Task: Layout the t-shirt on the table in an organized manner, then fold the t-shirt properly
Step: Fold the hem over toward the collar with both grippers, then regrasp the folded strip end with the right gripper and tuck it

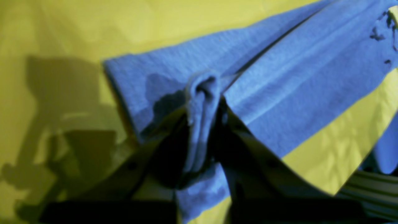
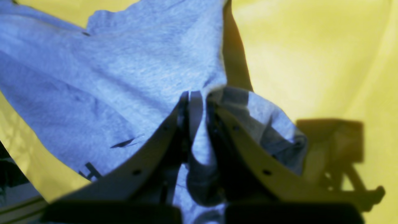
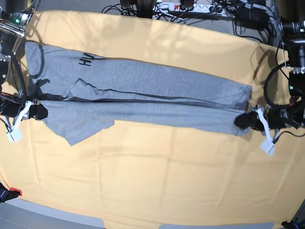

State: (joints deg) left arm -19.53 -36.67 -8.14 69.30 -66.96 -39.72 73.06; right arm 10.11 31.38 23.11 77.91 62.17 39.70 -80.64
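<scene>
My left gripper [image 1: 203, 124]: clamped on a bunched fold of the t-shirt [image 3: 143, 95] at one end.
My right gripper [image 2: 197, 124]: clamped on a gathered fold at the opposite end, next to a sleeve.
T-shirt: grey, stretched long between my two grippers, folded lengthwise on the tabletop [image 3: 157, 186], black lettering showing near the right-gripper end.
Tabletop: yellow-orange cloth, lightly creased.
Cables [image 3: 190, 9]: tangled along the far edge.
</scene>
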